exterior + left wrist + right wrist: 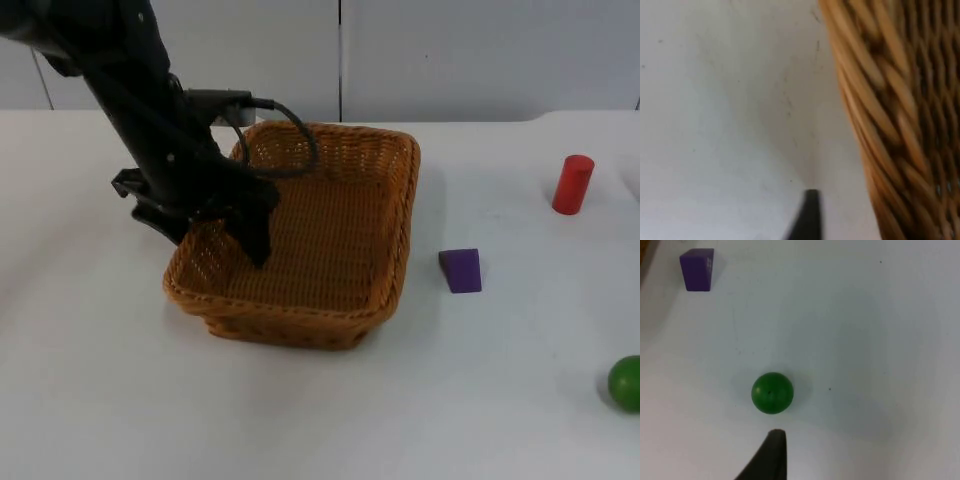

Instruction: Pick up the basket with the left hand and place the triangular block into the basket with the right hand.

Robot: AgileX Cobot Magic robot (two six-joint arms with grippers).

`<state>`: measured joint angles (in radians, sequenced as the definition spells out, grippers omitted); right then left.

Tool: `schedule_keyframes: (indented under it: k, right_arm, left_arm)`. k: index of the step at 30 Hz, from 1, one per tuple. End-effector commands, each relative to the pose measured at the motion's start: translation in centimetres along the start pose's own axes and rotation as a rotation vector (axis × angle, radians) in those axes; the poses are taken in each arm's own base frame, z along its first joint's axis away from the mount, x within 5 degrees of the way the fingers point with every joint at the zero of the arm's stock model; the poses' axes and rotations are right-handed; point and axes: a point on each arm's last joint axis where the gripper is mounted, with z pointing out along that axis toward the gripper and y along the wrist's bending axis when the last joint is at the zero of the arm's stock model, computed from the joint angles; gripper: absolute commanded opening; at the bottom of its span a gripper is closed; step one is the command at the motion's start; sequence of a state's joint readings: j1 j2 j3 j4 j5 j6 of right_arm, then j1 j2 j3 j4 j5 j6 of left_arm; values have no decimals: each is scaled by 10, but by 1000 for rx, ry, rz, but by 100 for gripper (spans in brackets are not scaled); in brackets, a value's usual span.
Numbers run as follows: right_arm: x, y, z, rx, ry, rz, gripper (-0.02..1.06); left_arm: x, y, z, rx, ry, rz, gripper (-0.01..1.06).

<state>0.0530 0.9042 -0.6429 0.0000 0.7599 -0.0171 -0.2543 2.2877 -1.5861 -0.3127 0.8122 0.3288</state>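
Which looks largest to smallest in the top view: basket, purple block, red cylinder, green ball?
1. basket
2. red cylinder and purple block, too alike to rank
3. green ball, cut off by the picture's edge, so unsure

1. Wicker basket (330, 215): one.
2. Purple triangular block (460, 270): one.
3. Red cylinder (573, 184): one.
4. Green ball (627, 382): one.
5. Robot arm in the top view (150, 110): one.
6. White table (480, 400): one.

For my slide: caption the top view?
Left gripper straddles the wicker basket rim; purple triangular block waits beside it.
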Motion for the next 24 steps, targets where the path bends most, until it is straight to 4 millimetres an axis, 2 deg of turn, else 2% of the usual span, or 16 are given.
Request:
schedule_keyframes:
  k: [1,2,3,4,7,8,9,13,16,17,18,21,22,24]
  right_arm:
    - [-1,0,-1,-1,-8,0,105]
    - [-1,0,-1,-1,-8,0,105]
    - [-1,0,-1,-1,-8,0,105]
    - [-1,0,-1,-1,-8,0,105]
    - [-1,0,-1,-1,-8,0,105]
    - [-1,0,-1,-1,-8,0,105]
    - [-1,0,-1,-1,-8,0,105]
    - [-2,0,-1,3,-13,-4,105]
    - [-2,-1,-1,10,-14,-12,105]
    - [-2,-1,-1,10,-14,-12,105]
    - [-2,-1,-1,10,-14,-12,105]
    - [-2,-1,-1,10,-17,-11,105]
    - [-2,-1,-1,10,-17,-11,105]
    - [-2,-1,-1,10,-17,-11,105]
  left_arm:
    - [-3,-2,1,8,-17,-12,64]
    - [-2,-2,2,9,-15,-14,57]
    - [-2,-2,2,9,-15,-14,57]
    - [-2,-2,2,9,-14,-14,42]
    - [-2,-2,2,10,-11,-16,7]
    - [-2,-2,2,10,-11,-16,7]
    - [-2,-1,1,10,-11,-29,0]
    - [-2,2,-6,-5,-12,-73,0]
    - [-1,7,-28,5,-10,-126,0]
    - [-1,7,-28,5,-10,-126,0]
    - [1,10,-46,20,-5,-141,0]
    - [11,15,-81,45,22,-167,0]
    - [11,15,-81,45,22,-167,0]
    - [21,19,-104,51,16,-187,0]
